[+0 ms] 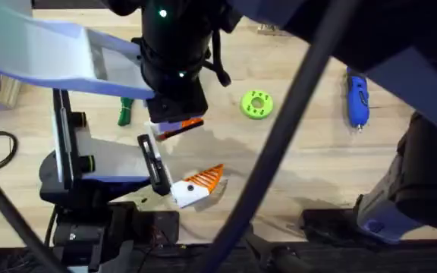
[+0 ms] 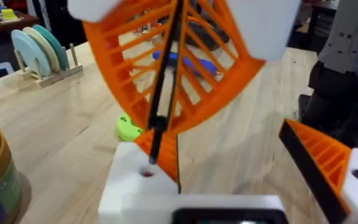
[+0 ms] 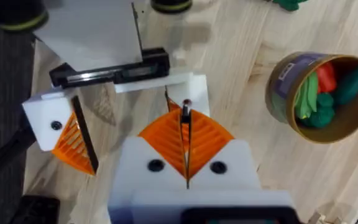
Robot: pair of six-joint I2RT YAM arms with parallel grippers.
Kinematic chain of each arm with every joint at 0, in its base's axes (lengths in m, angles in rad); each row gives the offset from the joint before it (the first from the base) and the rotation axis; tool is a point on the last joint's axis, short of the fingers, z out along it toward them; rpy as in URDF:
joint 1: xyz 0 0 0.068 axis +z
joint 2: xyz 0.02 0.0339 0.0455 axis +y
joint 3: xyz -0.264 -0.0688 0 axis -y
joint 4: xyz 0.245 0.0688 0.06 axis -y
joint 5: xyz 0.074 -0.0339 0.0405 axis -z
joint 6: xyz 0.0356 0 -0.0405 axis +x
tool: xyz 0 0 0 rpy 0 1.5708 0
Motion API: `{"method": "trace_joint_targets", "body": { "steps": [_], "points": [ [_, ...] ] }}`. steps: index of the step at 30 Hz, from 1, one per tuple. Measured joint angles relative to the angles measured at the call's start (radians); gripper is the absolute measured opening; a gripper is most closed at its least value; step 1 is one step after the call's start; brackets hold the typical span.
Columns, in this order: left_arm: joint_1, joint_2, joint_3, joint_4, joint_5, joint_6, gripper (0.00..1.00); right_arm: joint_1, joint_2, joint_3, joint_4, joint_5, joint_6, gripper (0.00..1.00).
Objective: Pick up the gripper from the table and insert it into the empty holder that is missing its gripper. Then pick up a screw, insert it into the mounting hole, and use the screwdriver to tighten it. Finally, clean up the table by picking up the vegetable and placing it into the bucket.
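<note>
Right gripper [image 3: 186, 163]: orange ribbed fingers pressed together on a thin dark screw [image 3: 185, 111], it seems, just above the white plastic holder block [image 3: 185, 87].
Left gripper: open.
Blue pen-shaped screwdriver [image 1: 356, 98]: far right on the table.
Dark-green toy vegetable [image 1: 125, 111]: far left.
Tan-rimmed round bucket [image 3: 319, 93]: holds toy vegetables.
</note>
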Motion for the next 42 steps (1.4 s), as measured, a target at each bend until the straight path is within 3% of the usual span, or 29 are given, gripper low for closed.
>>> {"method": "trace_joint_targets", "body": {
  "steps": [42],
  "points": [
    [0.000,0.000,0.000,0.000,0.000,0.000,0.986,0.000,0.006,-0.024,0.017,0.000,0.000,0.006]
  ]
}}
